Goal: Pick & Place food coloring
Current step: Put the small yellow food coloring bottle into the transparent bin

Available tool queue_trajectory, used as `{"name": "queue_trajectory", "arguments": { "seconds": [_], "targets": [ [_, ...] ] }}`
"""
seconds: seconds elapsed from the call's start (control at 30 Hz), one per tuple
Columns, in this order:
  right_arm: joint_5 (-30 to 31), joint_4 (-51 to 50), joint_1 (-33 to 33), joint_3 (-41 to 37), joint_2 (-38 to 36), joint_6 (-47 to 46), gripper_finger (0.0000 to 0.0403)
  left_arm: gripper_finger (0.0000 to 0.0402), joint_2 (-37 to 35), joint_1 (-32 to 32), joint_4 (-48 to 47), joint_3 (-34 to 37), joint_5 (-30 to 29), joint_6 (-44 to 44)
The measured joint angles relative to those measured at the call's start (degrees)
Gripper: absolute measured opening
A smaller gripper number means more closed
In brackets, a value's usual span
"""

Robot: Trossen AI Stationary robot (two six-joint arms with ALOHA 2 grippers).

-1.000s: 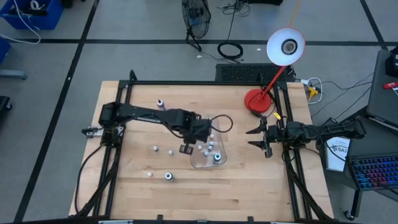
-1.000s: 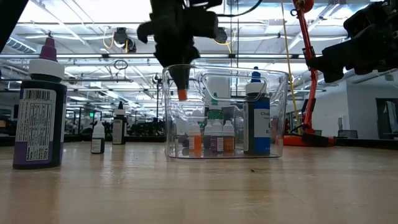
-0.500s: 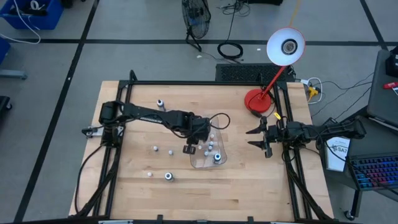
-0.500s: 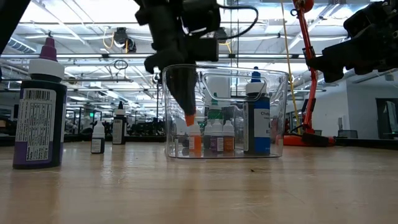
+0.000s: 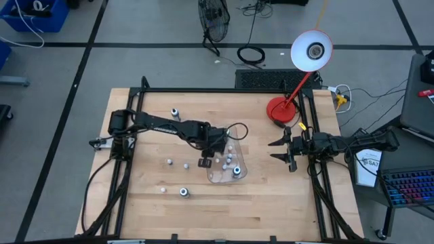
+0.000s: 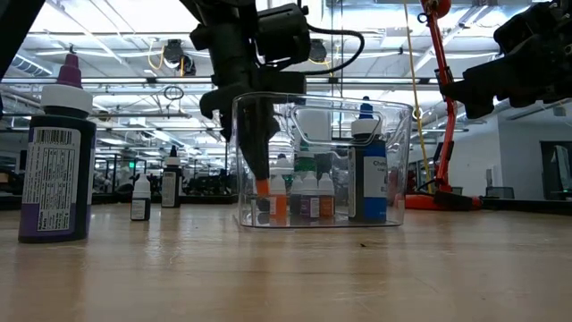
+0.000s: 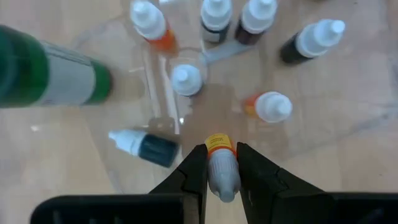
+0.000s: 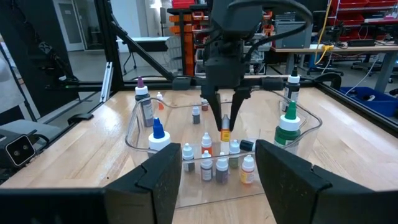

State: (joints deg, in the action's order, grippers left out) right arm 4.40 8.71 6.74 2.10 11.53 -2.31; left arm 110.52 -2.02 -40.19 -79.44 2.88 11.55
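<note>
My left gripper [image 5: 211,150] points down inside the clear plastic tray [image 5: 237,177], shut on one small food coloring bottle [image 6: 262,186] with an orange body. Several more small bottles stand on the tray floor [image 7: 186,79], with a taller blue-capped one [image 6: 368,174] and a green one [image 8: 286,132]. Other bottles stand loose on the wood to the tray's left [image 5: 168,162] [image 5: 184,193] [image 5: 175,112]. My right gripper [image 5: 279,149] waits open near the table's right edge, touching nothing. My left gripper pinches the orange bottle by its pale upper end [image 7: 224,177] between its two fingers, coming from above and pointing down. The bottle hangs upright, its orange lower end [image 7: 219,144] below the fingertips. That end is lifted clear, just above the tray floor.
A large dark bottle with a purple tip [image 6: 58,161] stands close to the low camera, and two small ones [image 6: 140,197] stand farther back. A red desk lamp [image 5: 279,108] sits at the table's far right corner. Bare wood lies along the near edge.
My left gripper has gone down into the tray, carrying the orange bottle from the tray's rim height to just above the floor. It has stayed shut on the bottle. The right arm has kept still.
</note>
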Motion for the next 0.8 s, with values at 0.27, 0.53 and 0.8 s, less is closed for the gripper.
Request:
{"name": "queue_trajectory", "arguments": {
  "seconds": [0.27, 0.53, 0.8],
  "targets": [
    [0.0, 0.0, 0.0, 0.0, 0.0, 0.0, 0.0194, 0.0069, 0.2, 0.0, -0.2, 0.0, 1.7, -0.7],
    [0.0, 0.0, 0.0, 0.0, 0.0, 0.0, 0.0193, 0.0152, 0.2, 0.0, -0.2, 0.0, 1.7, -1.6],
    [0.0, 0.0, 0.0, 0.0, 0.0, 0.0, 0.0192, 0.0188, 0.3, 0.0, -1.4, -1.8, 1.6, -1.1]
  ]
}}
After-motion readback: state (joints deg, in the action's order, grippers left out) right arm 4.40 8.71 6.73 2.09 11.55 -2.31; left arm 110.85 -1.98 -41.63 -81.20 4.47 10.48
